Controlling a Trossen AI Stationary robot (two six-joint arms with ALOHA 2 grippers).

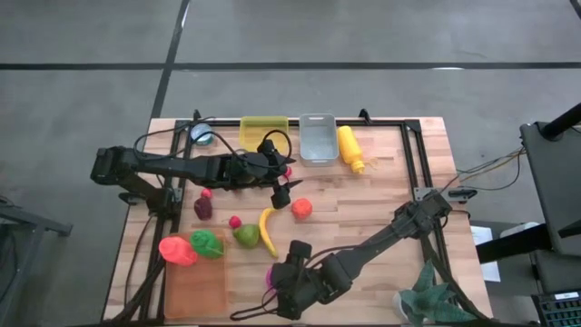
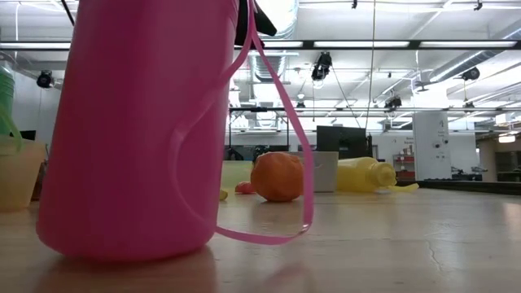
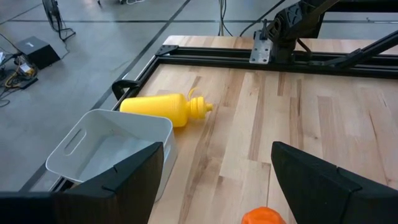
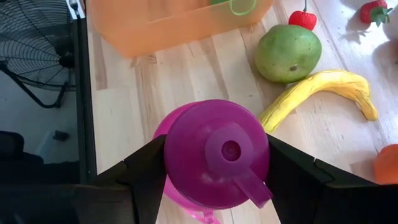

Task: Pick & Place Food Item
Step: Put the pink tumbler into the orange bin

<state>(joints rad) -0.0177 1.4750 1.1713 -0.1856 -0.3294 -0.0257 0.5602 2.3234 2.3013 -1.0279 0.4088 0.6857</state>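
Since the orange fruit [image 1: 301, 208] at the centre of the overhead frame looks light, firm and apt to roll (probably a plastic toy), take it across its middle. The left gripper [image 1: 281, 194] hangs released just left of it. The right gripper [image 4: 216, 158] sits over a pink cup [image 2: 130, 122] at lower centre; I cannot tell whether it grips.

Pink cup [image 2: 134, 130] cut off, hiding the table

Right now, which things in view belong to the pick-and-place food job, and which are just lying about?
In the job, apparently: left gripper, open above the orange; right gripper at the pink jug.
Lying about: banana, green fruit, mustard bottle, clear bin, yellow bin.
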